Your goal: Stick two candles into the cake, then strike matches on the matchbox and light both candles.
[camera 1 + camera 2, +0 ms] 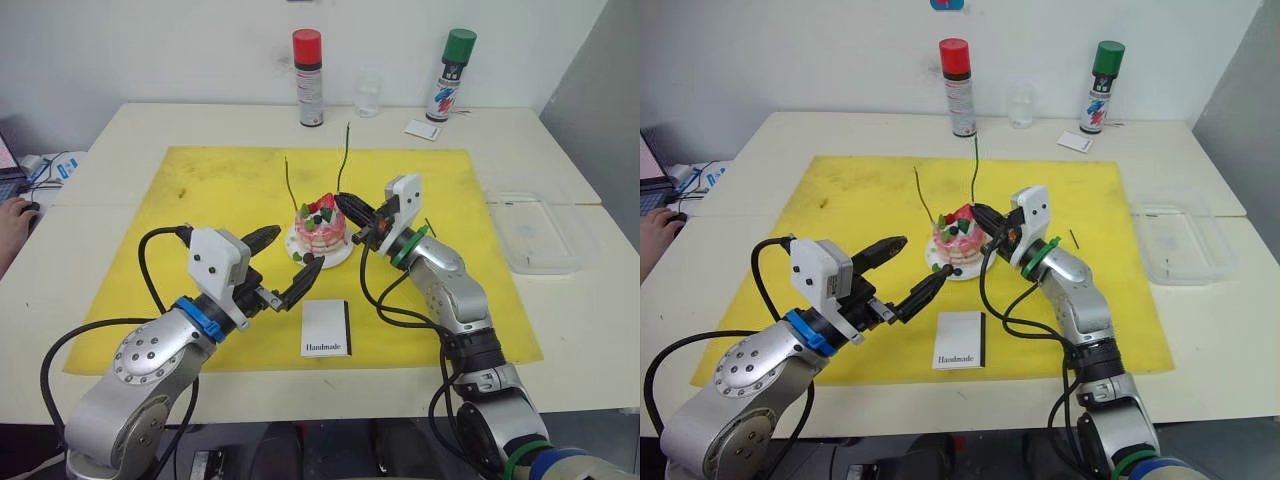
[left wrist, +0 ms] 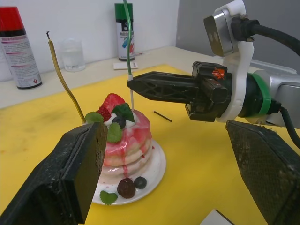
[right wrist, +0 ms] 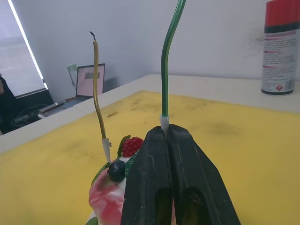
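Matchbox (image 1: pixel 326 327) lies nearest you, flat on yellow mat (image 1: pixel 200 190), in front of cake (image 1: pixel 322 230). Your left gripper (image 1: pixel 285 265) hangs beside cake, fingers spread, empty. Your right gripper (image 1: pixel 342 203) is clamped on second candle (image 1: pixel 344 155) at its whitish base, over cake top. First candle (image 1: pixel 291 184) is already planted, leaning slightly. Judgement: keep second candle vertical, press straight down clear of strawberry, let go only once it is seated. One match (image 1: pixel 430 228) lies on mat behind your right wrist.
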